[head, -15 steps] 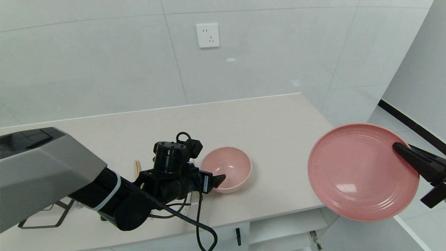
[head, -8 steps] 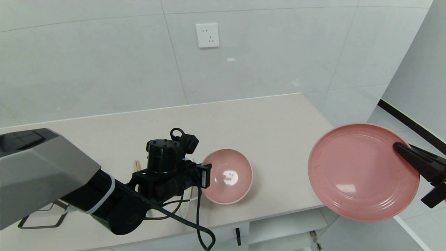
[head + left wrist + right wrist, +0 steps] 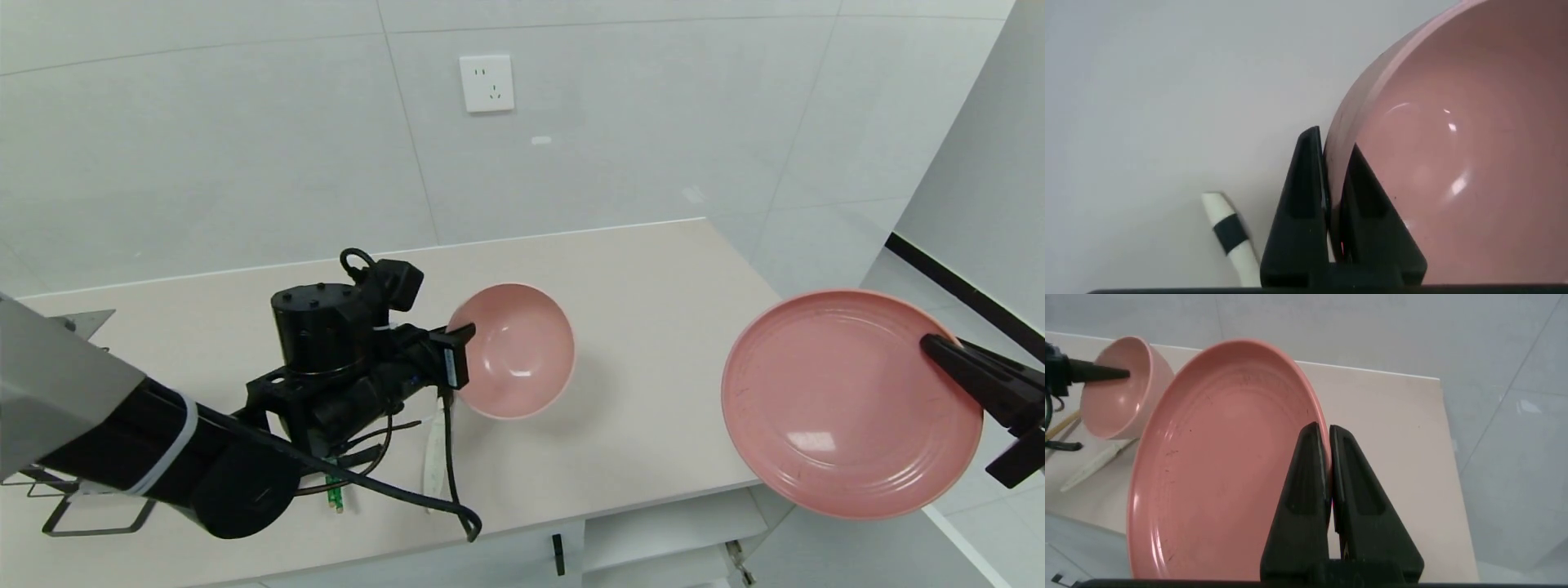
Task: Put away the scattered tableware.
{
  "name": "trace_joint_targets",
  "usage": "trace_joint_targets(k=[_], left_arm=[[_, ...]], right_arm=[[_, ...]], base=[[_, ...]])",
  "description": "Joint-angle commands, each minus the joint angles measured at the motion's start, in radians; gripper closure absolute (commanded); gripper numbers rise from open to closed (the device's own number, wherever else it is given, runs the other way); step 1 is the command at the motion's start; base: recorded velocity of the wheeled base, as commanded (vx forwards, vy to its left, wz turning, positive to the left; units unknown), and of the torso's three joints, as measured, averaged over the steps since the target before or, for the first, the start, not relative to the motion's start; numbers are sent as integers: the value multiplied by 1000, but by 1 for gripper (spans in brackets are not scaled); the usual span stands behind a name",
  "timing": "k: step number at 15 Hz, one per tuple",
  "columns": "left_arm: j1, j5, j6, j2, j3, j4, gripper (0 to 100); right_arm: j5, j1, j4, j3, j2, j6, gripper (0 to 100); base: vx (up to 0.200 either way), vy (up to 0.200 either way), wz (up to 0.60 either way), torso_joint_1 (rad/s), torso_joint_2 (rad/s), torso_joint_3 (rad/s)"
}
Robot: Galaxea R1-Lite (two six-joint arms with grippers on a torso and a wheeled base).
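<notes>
1. Right tool (image 3: 1328,437) clamped on the rim of a tilted pink plate (image 3: 1225,457), one finger on each face.
2. Beige worktop (image 3: 1396,441) behind the plate.
3. Well beyond the tool, past the plate: pink bowl (image 3: 1135,388), rim pinched by the left tool (image 3: 1114,373).
4. Just beside that bowl, pale utensil (image 3: 1094,467) lying on the worktop.

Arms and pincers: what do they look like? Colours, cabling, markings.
The left arm has a grey angular shell, then a black tube with a white band, a black cylindrical wrist, and loose black cables looping beneath. The left pincer has two black wedge fingers tapering to points, with a white label on its side. The right pincer has the same black tapered fingers.
</notes>
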Motion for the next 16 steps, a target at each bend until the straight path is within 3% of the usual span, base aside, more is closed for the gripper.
trace_joint_targets(k=[1, 5, 10, 12, 16], left_arm=[[22, -3, 15, -87, 51, -4, 100], [26, -3, 10, -258, 177, -4, 100], [72, -6, -1, -363, 308, -15, 100], [83, -4, 1, -402, 407, -79, 100], [81, -26, -2, -482, 476, -127, 100]], right_arm=[[0, 1, 0, 0, 1, -1, 100], [0, 1, 0, -3, -5, -1, 100], [0, 1, 3, -11, -38, -1, 100], [0, 1, 6, -34, -51, 1, 100], [-1, 1, 6, -29, -84, 87, 100]], base=[[0, 0, 0, 0, 0, 0], [0, 0, 0, 0, 0, 0], [0, 0, 0, 0, 0, 0], [0, 0, 0, 0, 0, 0], [0, 0, 0, 0, 0, 0]])
